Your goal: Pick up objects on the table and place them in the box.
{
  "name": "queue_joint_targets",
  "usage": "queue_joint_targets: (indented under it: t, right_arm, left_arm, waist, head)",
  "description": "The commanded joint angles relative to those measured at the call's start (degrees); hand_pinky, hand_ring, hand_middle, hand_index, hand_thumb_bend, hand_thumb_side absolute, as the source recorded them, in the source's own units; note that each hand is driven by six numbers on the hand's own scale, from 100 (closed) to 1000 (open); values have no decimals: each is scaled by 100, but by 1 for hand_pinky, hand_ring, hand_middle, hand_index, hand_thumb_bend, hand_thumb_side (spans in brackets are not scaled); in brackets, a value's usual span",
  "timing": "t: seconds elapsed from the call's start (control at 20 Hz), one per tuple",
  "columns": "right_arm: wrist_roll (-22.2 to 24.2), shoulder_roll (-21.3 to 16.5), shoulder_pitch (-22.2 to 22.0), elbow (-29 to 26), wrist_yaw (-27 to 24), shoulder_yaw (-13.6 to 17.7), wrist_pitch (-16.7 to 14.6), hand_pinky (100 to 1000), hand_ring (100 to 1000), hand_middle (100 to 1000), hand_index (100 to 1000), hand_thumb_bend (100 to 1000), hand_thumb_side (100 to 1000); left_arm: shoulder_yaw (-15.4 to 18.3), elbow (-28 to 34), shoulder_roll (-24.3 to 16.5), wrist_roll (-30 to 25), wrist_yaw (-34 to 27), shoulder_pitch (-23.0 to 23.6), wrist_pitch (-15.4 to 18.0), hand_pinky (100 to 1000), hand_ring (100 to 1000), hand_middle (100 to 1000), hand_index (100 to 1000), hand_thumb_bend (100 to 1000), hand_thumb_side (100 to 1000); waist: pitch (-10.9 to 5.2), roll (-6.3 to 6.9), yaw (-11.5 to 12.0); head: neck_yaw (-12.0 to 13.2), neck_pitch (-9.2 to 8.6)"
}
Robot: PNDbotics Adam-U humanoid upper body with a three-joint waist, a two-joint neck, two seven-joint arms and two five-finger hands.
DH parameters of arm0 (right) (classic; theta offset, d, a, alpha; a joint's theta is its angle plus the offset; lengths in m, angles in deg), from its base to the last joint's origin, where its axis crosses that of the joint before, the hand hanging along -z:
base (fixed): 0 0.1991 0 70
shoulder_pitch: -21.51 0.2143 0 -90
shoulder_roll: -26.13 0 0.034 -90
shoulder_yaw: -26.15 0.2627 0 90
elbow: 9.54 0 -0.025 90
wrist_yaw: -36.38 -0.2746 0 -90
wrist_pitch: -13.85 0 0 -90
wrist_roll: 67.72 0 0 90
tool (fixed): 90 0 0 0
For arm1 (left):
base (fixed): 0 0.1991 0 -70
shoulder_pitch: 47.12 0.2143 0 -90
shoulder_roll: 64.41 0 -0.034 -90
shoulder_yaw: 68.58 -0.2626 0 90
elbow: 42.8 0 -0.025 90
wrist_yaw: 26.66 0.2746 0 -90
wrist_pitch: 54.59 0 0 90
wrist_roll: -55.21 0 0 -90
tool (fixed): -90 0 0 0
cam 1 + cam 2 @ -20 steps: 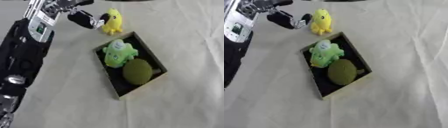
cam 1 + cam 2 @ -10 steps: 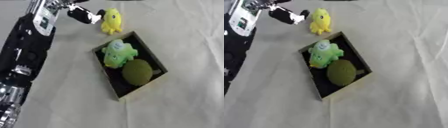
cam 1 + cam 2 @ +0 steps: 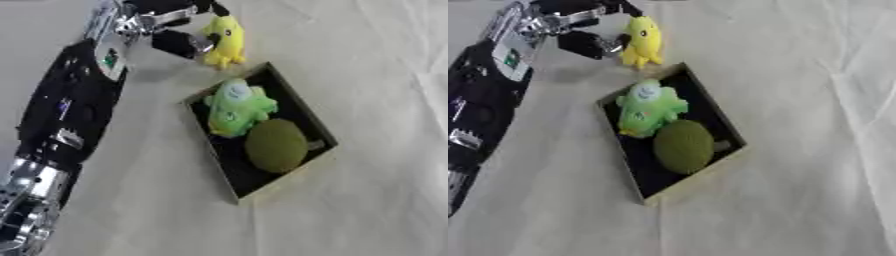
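- Yellow plush toy (image 3: pixel 224 40) is at the far end of the tabletop (image 3: pixel 376 90), just beyond the box (image 3: pixel 297 107).
- Left robot hand (image 3: pixel 179 37) reaches for it with open fingers.
- Green plush toy (image 3: pixel 234 107) and olive round thing (image 3: pixel 276 145) lie inside the box.

Mostly black left arm (image 3: pixel 70 107) in bulky glossy segments, with polished silver joint housings near the lower end. A pale panel with a small green mark near the wrist, a small blue mark lower down. Black-fingered left hand (image 3: pixel 179 42) behind a silver metal wrist.
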Motion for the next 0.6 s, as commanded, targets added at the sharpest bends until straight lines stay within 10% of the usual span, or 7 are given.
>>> queue_joint_targets:
  t: [0.05, 0.6]
  right_arm:
    - [20, -78, 94, -81, -42, 16, 3, 904, 866, 616, 772, 100, 529]
    - [45, -47, 120, -81, -77, 3, 67, 905, 863, 610, 769, 100, 526]
  left_arm:
    - [148, -78, -12, -2, 249, -175, 242, 1000, 952, 871, 963, 100, 840]
    - [357, -361, -21, 553, 1143, -246, 115, 989, 957, 880, 973, 100, 625]
  waist:
    - [-119, -18, -26]
    - [-25, 32, -125]
  head:
    - [31, -98]
    - [77, -160]
